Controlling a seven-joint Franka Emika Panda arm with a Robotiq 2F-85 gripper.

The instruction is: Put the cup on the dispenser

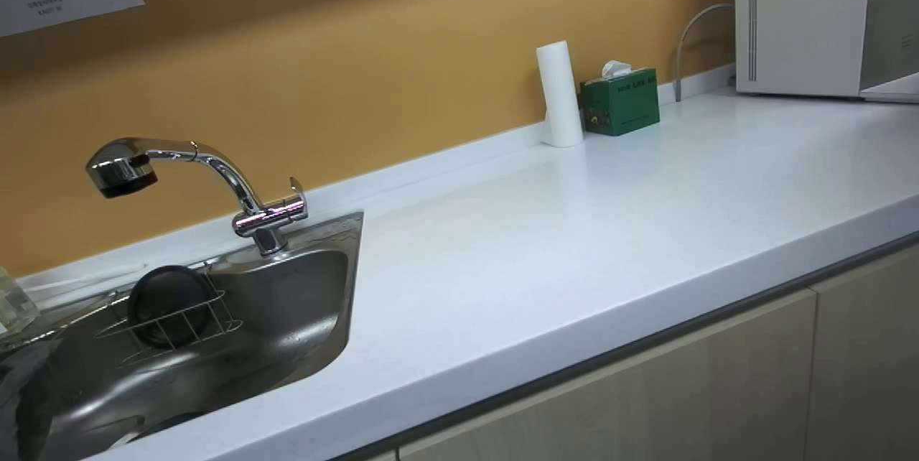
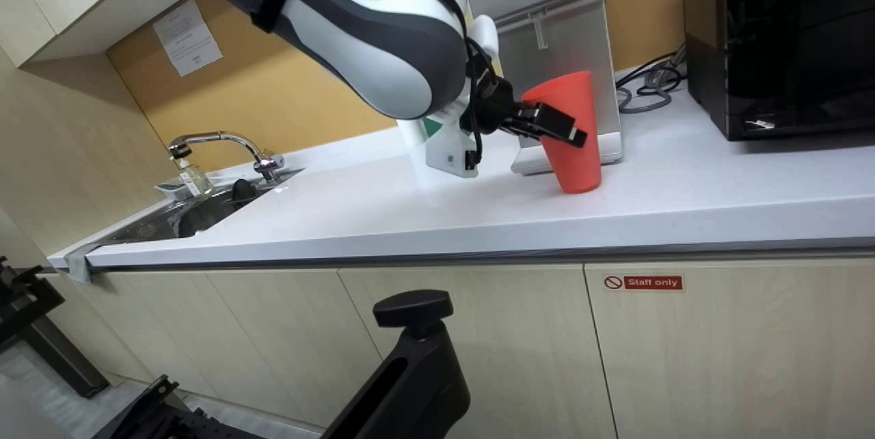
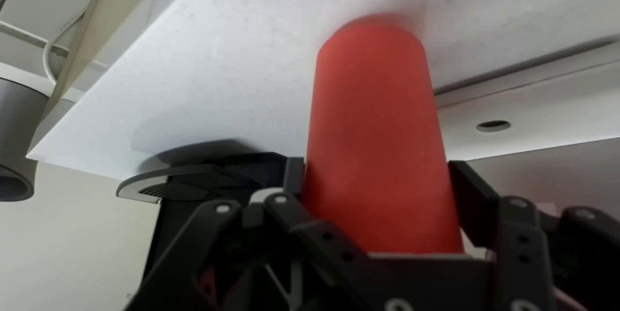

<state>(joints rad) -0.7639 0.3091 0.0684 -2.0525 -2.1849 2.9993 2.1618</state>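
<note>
Gripping the red cup (image 3: 378, 122) across its sides, the tool (image 3: 380, 180) stands parted by no more than the cup's width, a pad (image 3: 294, 178) against either flank in the wrist view. Hold looks secure; squeeze force not readable.

Cup location: directly in front of the dispenser (image 2: 526, 64), wide end up; in an exterior view it appears to lean slightly, though camera tilt may explain that. Its lower end shows against the table (image 2: 383, 200), forward of the white base (image 2: 610, 146). Wrist view agrees: base beside the cup, not beneath it. Whether the bottom touches the table or hangs just above, cannot tell.

Done, as judged: grasp made, cup near its goal. Left: getting it onto the base, likely by a small lift and a backward shift, lined up under the lever (image 2: 540, 30) (possibly a spout); then release and clearing the tool away. Estimate: past halfway, placement not yet done. Risk: base edge catching the cup if it goes in low.
</note>
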